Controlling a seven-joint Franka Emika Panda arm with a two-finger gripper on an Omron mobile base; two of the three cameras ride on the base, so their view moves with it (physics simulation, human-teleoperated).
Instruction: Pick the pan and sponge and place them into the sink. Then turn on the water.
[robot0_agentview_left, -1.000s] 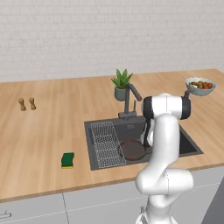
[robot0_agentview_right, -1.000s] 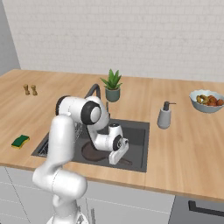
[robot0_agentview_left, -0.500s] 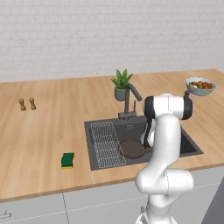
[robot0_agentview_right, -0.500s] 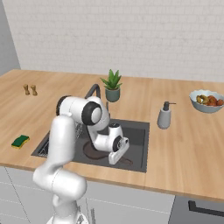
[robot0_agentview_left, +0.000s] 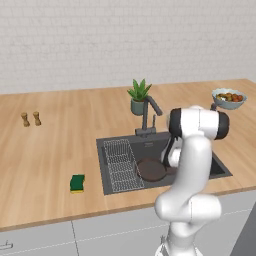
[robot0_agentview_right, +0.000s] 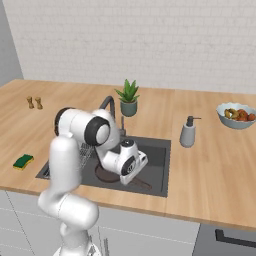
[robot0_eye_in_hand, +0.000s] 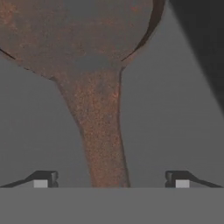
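The hand view shows the gripper (robot0_eye_in_hand: 111, 179) spread wide, holding nothing, its tips either side of the pan (robot0_eye_in_hand: 87, 39) handle. In the left base view the pan (robot0_agentview_left: 151, 170) lies mid-frame in the sink (robot0_agentview_left: 112, 145), partly behind the arm; the sponge (robot0_agentview_left: 77, 183) sits lower left on the desk (robot0_agentview_left: 50, 150).

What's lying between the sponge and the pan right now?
In the left base view, bare counter, then the sink's wire rack, separate the sponge from the pan.
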